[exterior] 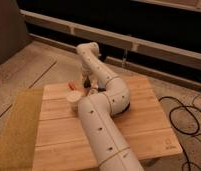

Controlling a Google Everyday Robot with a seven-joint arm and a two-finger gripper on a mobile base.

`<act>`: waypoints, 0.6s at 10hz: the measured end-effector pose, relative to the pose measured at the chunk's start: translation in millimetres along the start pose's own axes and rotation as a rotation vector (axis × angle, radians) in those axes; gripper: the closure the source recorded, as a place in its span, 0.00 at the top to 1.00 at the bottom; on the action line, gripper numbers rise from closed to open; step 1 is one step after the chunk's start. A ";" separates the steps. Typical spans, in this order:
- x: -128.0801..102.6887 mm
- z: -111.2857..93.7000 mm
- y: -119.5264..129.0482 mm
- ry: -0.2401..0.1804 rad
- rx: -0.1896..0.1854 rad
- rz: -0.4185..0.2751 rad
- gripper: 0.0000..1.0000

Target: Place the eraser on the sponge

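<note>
A white jointed arm (101, 125) stretches across the wooden table (144, 130) from the near edge to the far left part. My gripper (89, 88) hangs at its end, low over the boards near the table's back edge. Just left of it lies a small orange-red object (72, 86). In front of that sits a pale, cup-shaped object (73, 100), close against the arm's side. Whether the gripper holds anything is hidden by the arm.
A yellowish mat (16, 130) lies on the floor along the table's left side. Black cables (186, 117) curl on the floor to the right. A dark wall with a pale rail (154, 47) runs behind the table.
</note>
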 end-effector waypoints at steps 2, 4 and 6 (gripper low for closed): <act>2.7 -19.2 -24.9 -0.003 0.058 0.052 0.00; 4.0 -40.7 -50.7 -0.023 0.095 0.118 0.00; 5.0 -57.0 -71.3 -0.051 0.100 0.179 0.00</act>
